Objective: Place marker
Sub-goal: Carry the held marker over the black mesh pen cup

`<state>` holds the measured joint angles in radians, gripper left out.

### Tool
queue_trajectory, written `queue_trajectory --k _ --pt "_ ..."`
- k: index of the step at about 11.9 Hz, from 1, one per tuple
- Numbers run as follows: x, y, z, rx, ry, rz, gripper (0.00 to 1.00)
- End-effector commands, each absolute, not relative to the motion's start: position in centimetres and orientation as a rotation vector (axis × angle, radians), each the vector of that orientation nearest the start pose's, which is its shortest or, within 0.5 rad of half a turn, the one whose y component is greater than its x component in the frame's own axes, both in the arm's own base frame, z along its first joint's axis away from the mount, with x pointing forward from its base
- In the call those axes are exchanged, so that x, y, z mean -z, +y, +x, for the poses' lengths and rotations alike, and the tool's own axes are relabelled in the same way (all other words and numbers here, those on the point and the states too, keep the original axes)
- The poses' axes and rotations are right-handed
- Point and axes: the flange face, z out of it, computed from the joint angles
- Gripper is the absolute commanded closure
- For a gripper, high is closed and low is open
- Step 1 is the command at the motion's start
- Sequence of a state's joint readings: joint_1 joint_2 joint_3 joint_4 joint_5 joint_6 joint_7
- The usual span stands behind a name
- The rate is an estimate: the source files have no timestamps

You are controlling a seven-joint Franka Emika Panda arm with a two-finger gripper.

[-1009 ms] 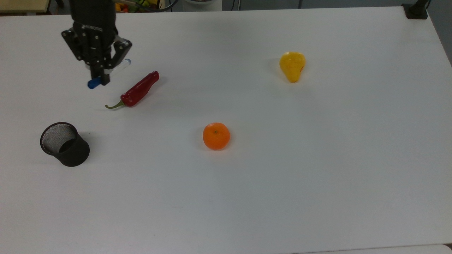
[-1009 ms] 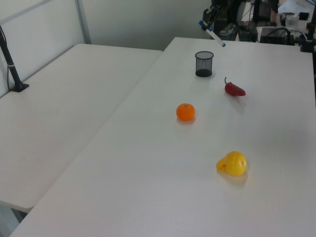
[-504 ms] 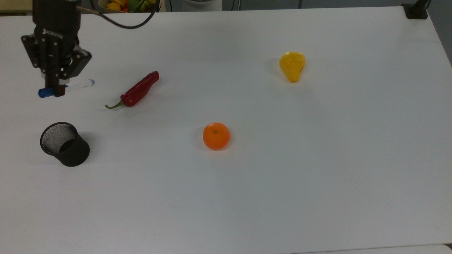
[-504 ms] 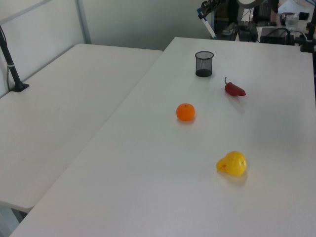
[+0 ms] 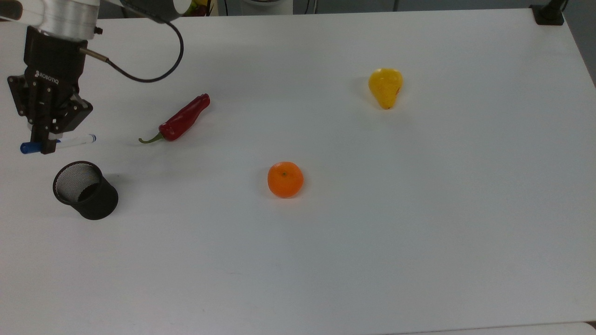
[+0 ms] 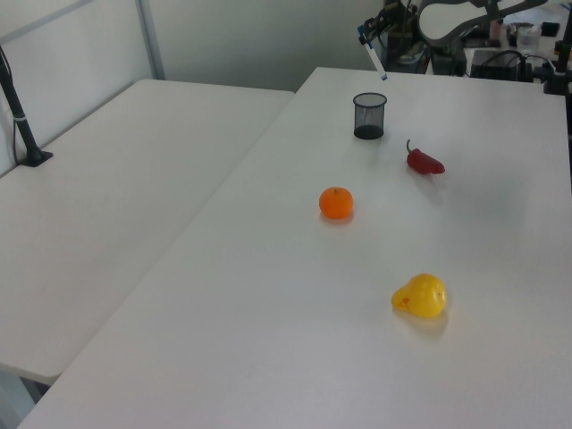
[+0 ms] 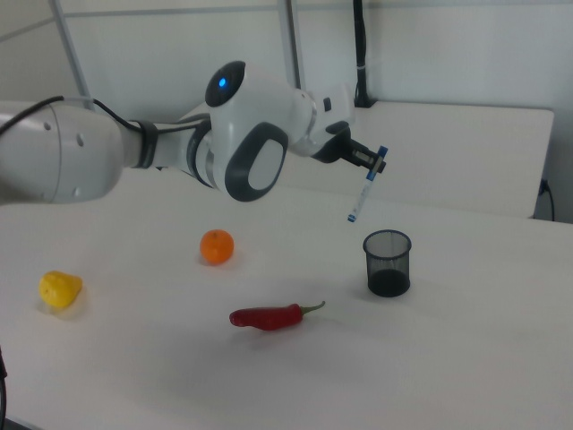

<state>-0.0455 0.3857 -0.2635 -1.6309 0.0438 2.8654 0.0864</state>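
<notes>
On the white table (image 5: pixel 419 242), in the top view, the ground nearest the camera lay bare; farther in sat an orange (image 5: pixel 285 179) at centre and, at the top view's left, a black mesh cup (image 5: pixel 85 189), upright and open-mouthed. Just beyond the cup the gripper (image 5: pixel 44 145) hung in the air, its fingers clamped on the marker (image 5: pixel 58 143) near the blue cap, the white barrel pointing toward the top view's right. In the right view the marker (image 7: pixel 365 184) slanted steeply, tip down, above the cup (image 7: pixel 387 262) and a little to the right view's left of its mouth. The likely aim was the cup, and the risk lay in that offset: released there, or lowered at that tilt, the tip could strike the rim, tip the light cup over or send the marker rolling across the table. Farther back lay a red chili (image 5: pixel 179 120), well apart from the gripper and clear of its path, and far off at the top view's right a yellow pear (image 5: pixel 385 86). Nothing stood between marker and cup.
</notes>
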Motion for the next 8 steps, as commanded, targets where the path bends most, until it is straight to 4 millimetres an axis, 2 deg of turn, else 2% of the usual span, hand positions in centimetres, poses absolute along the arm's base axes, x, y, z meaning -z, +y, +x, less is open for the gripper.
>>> queue_trajectory --k 1,8 --pt "-48.1 -20.3 69.3 1.459 0.57 -2.907 0.99" --pt "-43.6 -21.8 70.0 1.54 0.577 -2.904 0.99"
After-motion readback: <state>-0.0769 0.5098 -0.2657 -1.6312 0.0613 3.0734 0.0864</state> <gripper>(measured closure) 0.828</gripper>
